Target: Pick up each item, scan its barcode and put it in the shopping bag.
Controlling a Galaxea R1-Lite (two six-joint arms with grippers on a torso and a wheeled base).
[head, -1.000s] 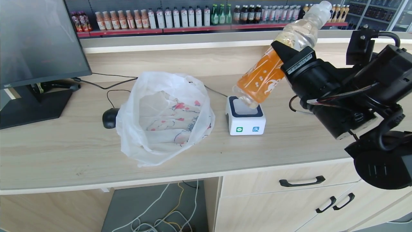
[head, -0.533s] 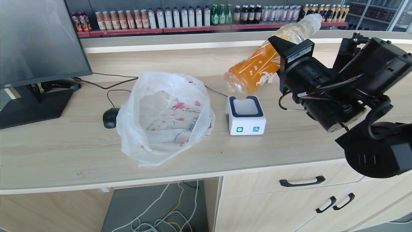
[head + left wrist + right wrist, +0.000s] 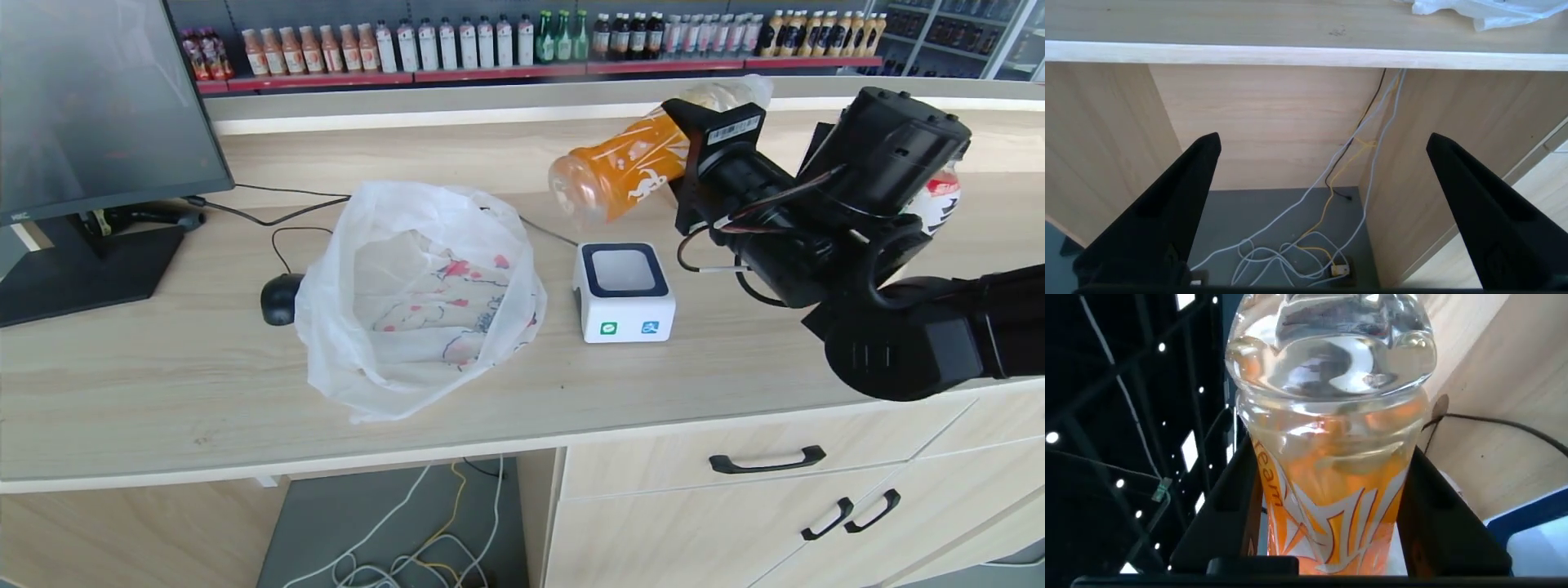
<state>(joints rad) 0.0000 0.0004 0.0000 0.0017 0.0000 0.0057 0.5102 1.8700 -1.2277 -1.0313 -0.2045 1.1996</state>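
Cables (image 3: pixel 1331 212) lie on the floor under the counter (image 3: pixel 163 384). There the left gripper (image 3: pixel 1323 143) hangs with its two fingers spread wide and nothing between them. On the counter's near half the white shopping bag (image 3: pixel 416 302) stands open, printed with a red and dark drawing whose writing is too small to read. A black mouse (image 3: pixel 279 299) sits just left of it. Just right of the bag is the white scanner (image 3: pixel 623 291), window up, with a green and a blue square icon on its front. Above and beyond the scanner, the right gripper (image 3: pixel 690 143) is clamped around the bottle (image 3: pixel 620 167). The bottle is tipped almost level in the air, base to the left. Its orange label carries white figures and dots, and a barcode sticker is on the gripper's finger. A dark monitor (image 3: pixel 98 106) stands far left, with shelves of bottles (image 3: pixel 522 41) behind.
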